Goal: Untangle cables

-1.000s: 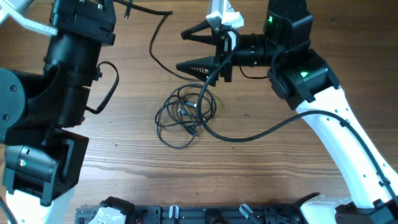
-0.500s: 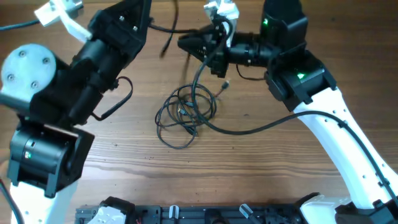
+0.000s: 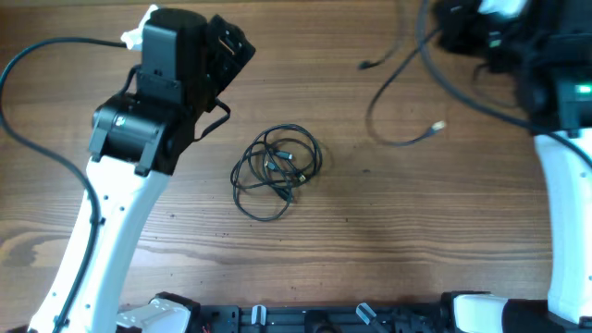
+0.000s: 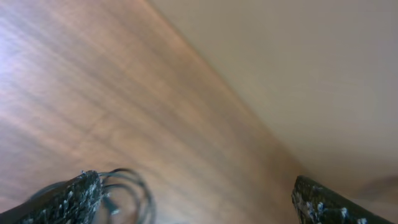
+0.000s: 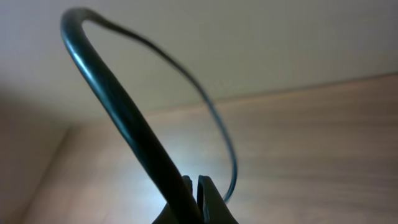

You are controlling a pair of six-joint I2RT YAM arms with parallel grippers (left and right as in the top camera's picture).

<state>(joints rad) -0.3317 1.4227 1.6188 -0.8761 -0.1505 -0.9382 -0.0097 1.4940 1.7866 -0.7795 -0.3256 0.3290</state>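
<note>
Right fingers (image 5: 210, 199) are clamped on one cable (image 5: 119, 107), which trails below them. Left fingers (image 4: 69, 198) gape, with the tangle (image 3: 276, 171) ahead by one tip on the counter (image 3: 416, 240). Grabbing several strands together could tighten the knot.

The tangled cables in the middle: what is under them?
Only the wooden table shows through the loops of the cables. Where cords cross, the lower ones are partly hidden.
</note>
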